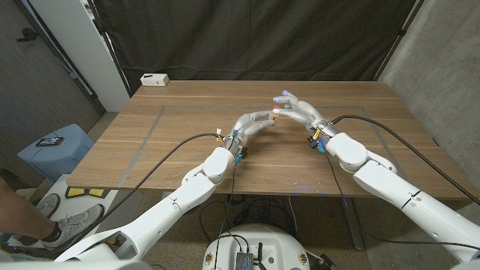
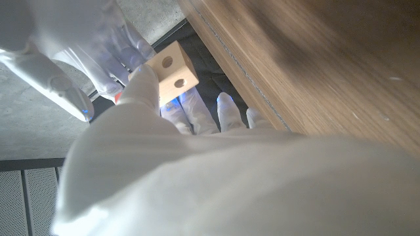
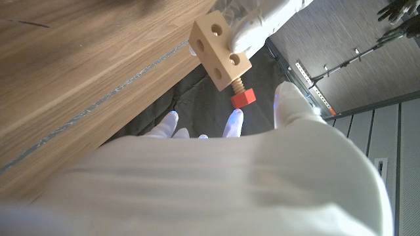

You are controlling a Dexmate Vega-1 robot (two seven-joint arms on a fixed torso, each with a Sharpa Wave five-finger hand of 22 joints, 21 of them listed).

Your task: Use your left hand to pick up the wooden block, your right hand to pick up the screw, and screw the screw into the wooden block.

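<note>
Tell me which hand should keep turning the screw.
Right. Its fingers reach to the red screw, already partly threaded into the wooden block, while the left hand holds that block.

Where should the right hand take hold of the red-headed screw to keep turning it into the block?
On the red head of the screw, which is clear of the wooden block, while its threaded shank is already partly in a hole. Likely best approached end-on, along the screw's axis from the side opposite the block, which the left hand holds. The right hand is right beside it.
</note>
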